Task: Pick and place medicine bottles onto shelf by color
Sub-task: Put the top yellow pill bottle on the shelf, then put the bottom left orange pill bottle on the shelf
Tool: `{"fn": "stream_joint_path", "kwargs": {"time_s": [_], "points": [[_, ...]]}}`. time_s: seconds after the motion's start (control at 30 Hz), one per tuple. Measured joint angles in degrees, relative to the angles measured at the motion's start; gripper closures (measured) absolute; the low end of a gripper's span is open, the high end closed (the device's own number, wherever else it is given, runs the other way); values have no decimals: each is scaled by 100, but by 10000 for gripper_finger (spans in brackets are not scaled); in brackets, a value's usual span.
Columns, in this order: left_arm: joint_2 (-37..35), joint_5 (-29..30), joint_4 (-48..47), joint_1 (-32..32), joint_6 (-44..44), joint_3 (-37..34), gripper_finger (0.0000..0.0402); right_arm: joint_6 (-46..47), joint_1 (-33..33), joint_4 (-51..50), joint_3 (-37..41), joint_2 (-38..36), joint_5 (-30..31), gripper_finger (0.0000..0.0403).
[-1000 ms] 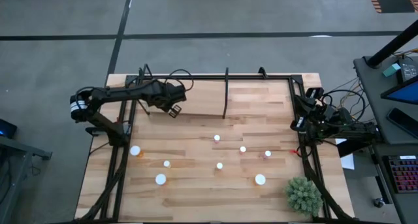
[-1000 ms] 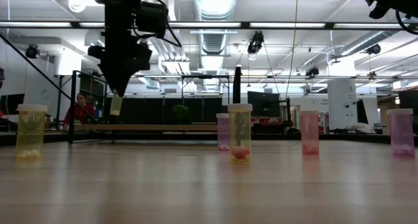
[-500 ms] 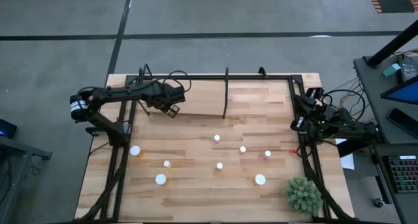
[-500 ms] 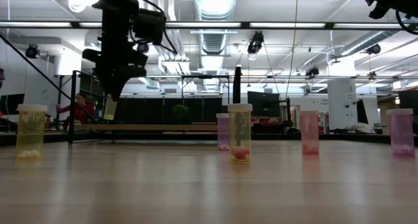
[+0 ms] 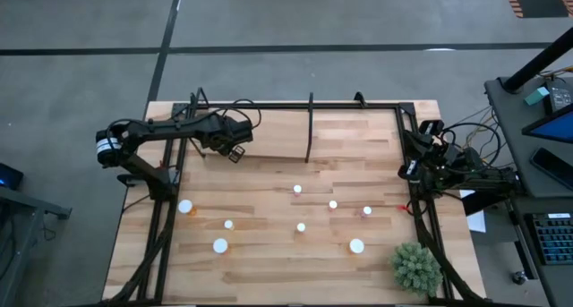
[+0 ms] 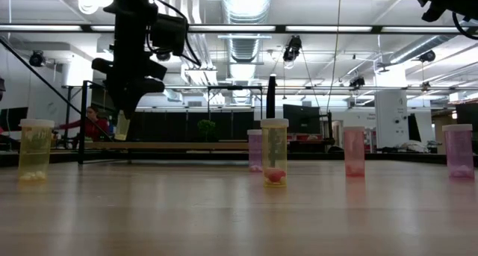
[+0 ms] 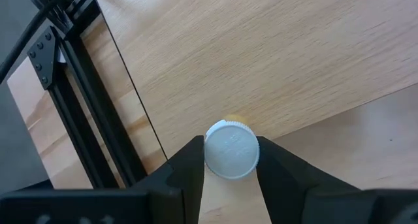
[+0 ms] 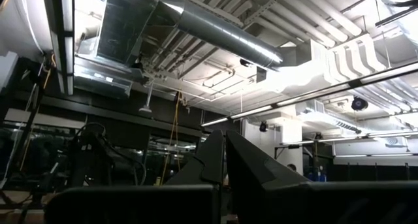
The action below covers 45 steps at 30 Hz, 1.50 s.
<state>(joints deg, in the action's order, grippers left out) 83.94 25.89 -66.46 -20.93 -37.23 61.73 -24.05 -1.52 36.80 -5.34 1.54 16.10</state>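
Fingers (image 7: 192, 160) of left arm clamp white-capped bottle (image 7: 232, 149); body mostly hidden.

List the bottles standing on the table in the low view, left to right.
Yellow bottle → yellow bottle with red pills → pink bottle → pale purple bottle. The one behind the pill bottle overlaps, so it is left out.

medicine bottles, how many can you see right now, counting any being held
9. Eight stand on the table. One more bottle is in the left end effector over the shelf.
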Motion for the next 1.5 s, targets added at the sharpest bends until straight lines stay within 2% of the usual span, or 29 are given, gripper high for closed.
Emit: {"fn": "stream_joint_path", "kwargs": {"time_s": [0.37,0.53,0.67,0.9,1.13,1.33,1.5], "points": [[0,-2,-1,-9,4,0,257,2,1,-2,0,0,0,394],[0,53,-49,-9,54,0,255,2,0,-2,0,0,0,394],[0,320,-78,-9,167,0,255,2,1,-4,0,0,0,394],[-4,345,-84,-11,336,6,255,2,1,-3,0,0,0,394],[-54,311,-497,-7,571,484,255,1,1,-2,0,0,0,394],[-179,-684,-538,120,616,1094,255,-6,0,3,0,0,0,394],[-234,-1234,-345,701,607,1467,255,-13,0,9,0,0,0,394]]}}
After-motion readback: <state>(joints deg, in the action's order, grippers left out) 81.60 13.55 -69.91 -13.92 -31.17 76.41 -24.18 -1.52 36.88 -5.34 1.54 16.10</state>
